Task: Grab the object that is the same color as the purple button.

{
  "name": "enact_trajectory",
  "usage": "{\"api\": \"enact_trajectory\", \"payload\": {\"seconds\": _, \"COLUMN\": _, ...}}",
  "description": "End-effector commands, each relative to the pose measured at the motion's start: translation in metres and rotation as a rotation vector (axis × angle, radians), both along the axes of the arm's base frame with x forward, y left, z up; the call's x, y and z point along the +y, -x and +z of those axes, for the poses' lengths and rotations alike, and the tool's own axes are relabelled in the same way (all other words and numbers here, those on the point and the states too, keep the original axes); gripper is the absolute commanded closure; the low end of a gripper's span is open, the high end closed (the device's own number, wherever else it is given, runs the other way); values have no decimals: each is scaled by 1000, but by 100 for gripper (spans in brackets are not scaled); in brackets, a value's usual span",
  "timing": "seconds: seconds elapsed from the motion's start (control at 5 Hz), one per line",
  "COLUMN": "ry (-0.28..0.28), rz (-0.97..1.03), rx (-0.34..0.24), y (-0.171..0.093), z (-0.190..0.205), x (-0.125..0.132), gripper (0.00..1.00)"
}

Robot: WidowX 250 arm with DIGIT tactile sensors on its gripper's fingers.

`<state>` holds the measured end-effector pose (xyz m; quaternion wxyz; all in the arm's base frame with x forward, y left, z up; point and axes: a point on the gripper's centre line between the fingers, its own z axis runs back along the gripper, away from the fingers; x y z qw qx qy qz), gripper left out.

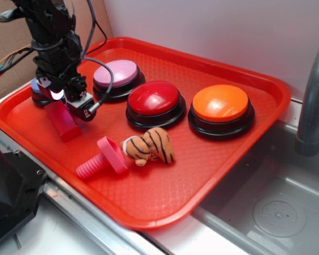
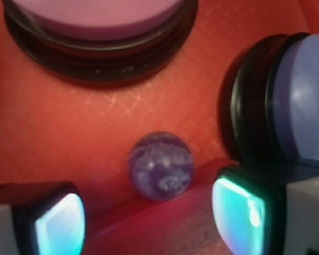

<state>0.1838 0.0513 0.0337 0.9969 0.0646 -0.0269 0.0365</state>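
Note:
In the wrist view a small shiny purple ball (image 2: 161,166) lies on the red tray, touching the edge of the red rectangular block (image 2: 165,226). My gripper (image 2: 149,215) is open, its two glowing pads standing apart just short of the ball, one on each side, over the block. The purple button (image 2: 303,106) with its bluish-lavender top and black base is at the right. In the exterior view the gripper (image 1: 64,95) hangs low at the tray's far left; the ball is hidden there, and only a sliver of the purple button (image 1: 36,86) shows behind the arm.
A pink-topped button (image 1: 117,74) (image 2: 95,16), a red button (image 1: 154,99) and an orange button (image 1: 220,104) stand along the back of the tray (image 1: 244,154). A pink plastic screw (image 1: 103,158) and a toy tiger (image 1: 149,146) lie in front. The red block (image 1: 63,121) lies under the gripper. A sink (image 1: 276,212) is at the right.

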Motion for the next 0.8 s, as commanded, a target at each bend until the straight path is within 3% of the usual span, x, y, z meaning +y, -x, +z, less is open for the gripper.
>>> {"api": "enact_trajectory", "payload": {"seconds": 0.0, "ry": -7, "rz": 83, "rx": 9, "y": -3, "z": -5, "x": 8, "gripper": 54}}
{"api": "enact_trajectory", "payload": {"seconds": 0.2, "ry": -1, "rz": 93, "rx": 11, "y": -4, "z": -7, "x": 11, "gripper": 90}}
{"api": "enact_trajectory", "payload": {"seconds": 0.6, "ry": 6, "rz": 106, "rx": 4, "y": -8, "z": -10, "x": 15, "gripper": 90}}
